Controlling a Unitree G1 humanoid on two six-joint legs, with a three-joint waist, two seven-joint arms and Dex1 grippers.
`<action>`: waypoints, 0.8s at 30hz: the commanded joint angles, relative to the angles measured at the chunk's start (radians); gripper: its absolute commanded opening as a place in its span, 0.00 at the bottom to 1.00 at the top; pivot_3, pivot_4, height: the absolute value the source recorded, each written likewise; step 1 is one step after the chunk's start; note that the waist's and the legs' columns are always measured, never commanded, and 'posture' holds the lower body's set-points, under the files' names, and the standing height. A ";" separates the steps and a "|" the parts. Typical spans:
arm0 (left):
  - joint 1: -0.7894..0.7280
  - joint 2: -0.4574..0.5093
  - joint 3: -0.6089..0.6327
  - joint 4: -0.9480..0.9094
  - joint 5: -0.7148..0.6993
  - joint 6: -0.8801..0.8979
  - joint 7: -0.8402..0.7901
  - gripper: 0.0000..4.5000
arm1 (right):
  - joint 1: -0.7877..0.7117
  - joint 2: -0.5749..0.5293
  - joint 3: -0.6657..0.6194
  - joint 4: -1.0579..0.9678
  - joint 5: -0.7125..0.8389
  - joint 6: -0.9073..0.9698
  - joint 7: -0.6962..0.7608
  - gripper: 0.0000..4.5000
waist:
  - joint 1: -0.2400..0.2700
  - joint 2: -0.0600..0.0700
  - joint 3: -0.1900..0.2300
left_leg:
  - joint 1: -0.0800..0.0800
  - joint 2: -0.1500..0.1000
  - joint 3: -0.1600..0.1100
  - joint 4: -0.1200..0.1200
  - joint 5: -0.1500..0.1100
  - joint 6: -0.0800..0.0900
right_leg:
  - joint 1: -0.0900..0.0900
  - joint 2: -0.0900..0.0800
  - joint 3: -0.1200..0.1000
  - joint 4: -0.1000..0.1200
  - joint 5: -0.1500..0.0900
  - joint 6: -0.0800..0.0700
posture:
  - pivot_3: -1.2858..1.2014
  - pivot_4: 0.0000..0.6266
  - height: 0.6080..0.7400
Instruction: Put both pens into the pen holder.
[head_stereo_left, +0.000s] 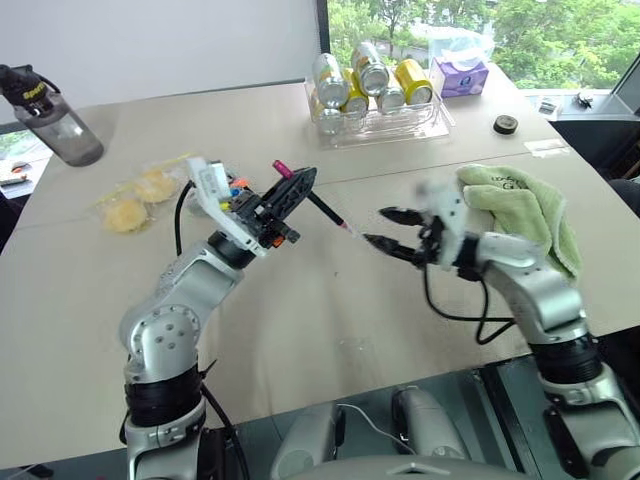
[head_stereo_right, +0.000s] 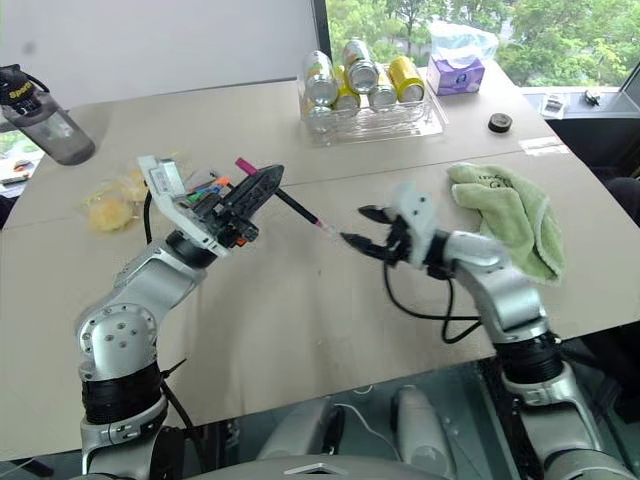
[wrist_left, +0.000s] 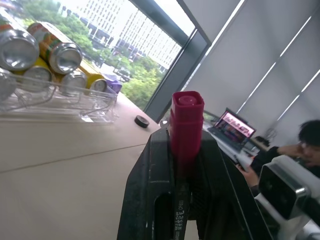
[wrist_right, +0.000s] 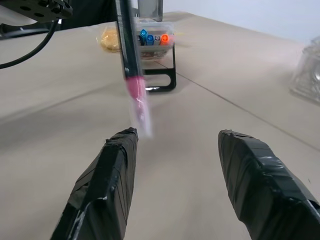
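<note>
My left gripper (head_stereo_left: 298, 183) is shut on the magenta-pink pen (head_stereo_left: 325, 212) and holds it above the table. The pink cap end (wrist_left: 186, 120) sticks out past its black fingers (wrist_left: 150, 185), and the dark barrel slants down toward my right gripper (head_stereo_left: 378, 226). That gripper stands open just off the pen's lower tip (wrist_right: 137, 107), with nothing between its fingers. The black pen holder (wrist_right: 159, 60) stands on the table behind my left gripper, frame loop at the front. Several marker ends, blue and orange among them, show in it. Whether one is the blue pen I cannot tell.
A clear tray of drink cans (head_stereo_left: 380, 115) stands at the back, with a purple tissue box (head_stereo_left: 458, 75) beside it. A green cloth (head_stereo_left: 520, 210) lies behind my right arm. Yellow snack bags (head_stereo_left: 140, 200) and a water bottle (head_stereo_left: 55, 115) are at the left. A person (wrist_left: 310, 140) sits beyond the table.
</note>
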 joint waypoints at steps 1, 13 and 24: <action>-0.044 0.067 -0.081 -0.060 0.220 -0.141 -0.046 0.00 | -0.015 -0.040 -0.124 -0.065 0.163 0.064 0.063 0.62 | 0.001 0.000 0.000 | 0.000 0.000 0.000 0.000 0.000 0.000 | 0.000 0.000 0.000 0.000 0.000 0.000 | 0.52 0.24 0.99; -0.090 0.347 -0.264 0.170 1.108 -0.710 0.024 0.00 | -0.028 -0.090 -0.250 -0.081 0.345 0.056 0.123 0.62 | 0.002 0.001 0.001 | 0.000 0.001 0.001 -0.004 0.000 0.000 | 0.000 0.000 0.001 -0.004 0.000 0.000 | 0.52 0.24 0.99; -0.085 0.341 -0.291 0.266 1.294 -0.771 0.014 0.00 | -0.019 -0.118 -0.243 -0.093 0.379 0.059 0.129 0.62 | 0.006 0.001 0.001 | -0.002 0.001 -0.002 -0.004 0.000 0.001 | 0.000 -0.001 -0.001 -0.007 0.000 0.000 | 0.52 0.24 0.99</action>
